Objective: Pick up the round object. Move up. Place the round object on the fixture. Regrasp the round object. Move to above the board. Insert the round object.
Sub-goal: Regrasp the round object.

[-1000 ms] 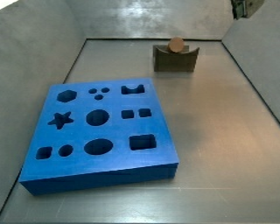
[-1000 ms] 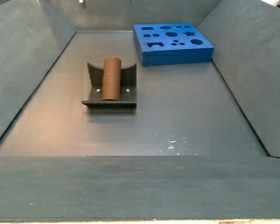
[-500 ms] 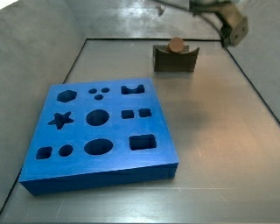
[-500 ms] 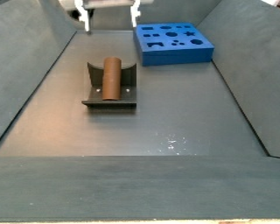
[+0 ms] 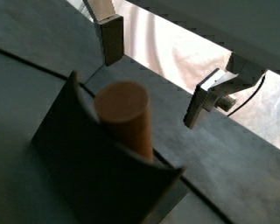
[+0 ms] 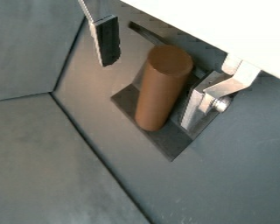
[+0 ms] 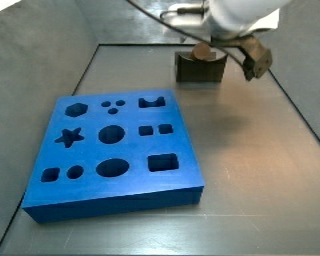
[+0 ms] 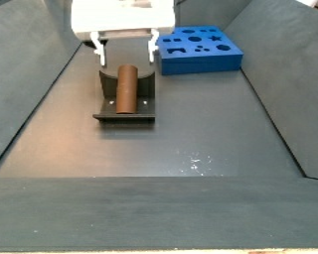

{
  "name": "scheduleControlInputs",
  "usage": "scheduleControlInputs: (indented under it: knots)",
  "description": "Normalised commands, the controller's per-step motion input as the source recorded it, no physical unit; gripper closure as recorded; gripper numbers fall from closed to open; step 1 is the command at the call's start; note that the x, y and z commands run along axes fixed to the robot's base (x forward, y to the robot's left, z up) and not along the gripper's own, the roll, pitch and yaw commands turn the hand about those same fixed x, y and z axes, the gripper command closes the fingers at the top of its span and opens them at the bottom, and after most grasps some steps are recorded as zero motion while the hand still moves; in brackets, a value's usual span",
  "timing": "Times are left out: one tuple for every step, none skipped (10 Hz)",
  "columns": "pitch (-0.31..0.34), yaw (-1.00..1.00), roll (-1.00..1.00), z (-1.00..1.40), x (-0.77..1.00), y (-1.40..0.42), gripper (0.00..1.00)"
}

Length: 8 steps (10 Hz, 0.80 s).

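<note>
Round object (image 8: 123,86) lying lengthwise in the notch of the fixture (image 8: 147,107), long axis running 12 to 6 o'clock in a side view, paler end face toward the far wall. Gripper (image 8: 123,49) hanging just above the peg's far end, fingers spread wide, one plate (image 6: 108,39) on either side of the cylinder (image 6: 161,86) and clear of it in both wrist views (image 5: 125,112); nothing held between the pads. Board (image 8: 198,48) flat on the floor at about 2 o'clock from the fixture, well apart from it. Compared with half a second ago: gripper lower and nearer, now just above the peg rather than higher up over the same spot; peg, fixture (image 7: 200,67) and board (image 7: 112,150) unmoved.
</note>
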Motion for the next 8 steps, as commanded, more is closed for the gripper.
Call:
scheduleControlInputs:
  knots:
    - [-0.038,-0.04,0.11,-0.78,0.1,0.01,0.0]
    - [-0.018,-0.03,0.11,-0.65,0.09,0.01,0.0]
    - [-0.008,-0.03,0.11,-0.56,0.08,0.01,0.0]
    - [0.004,0.0,0.09,-0.34,0.08,0.0,0.0]
    - [0.017,0.01,0.08,-0.22,0.07,0.0,0.0]
    - [0.022,0.01,0.08,-0.18,0.02,0.0,0.0]
    - [0.017,0.02,0.08,-0.17,0.01,-0.01,0.0]
    - [0.017,0.02,0.08,-0.17,0.01,-0.01,0.0]
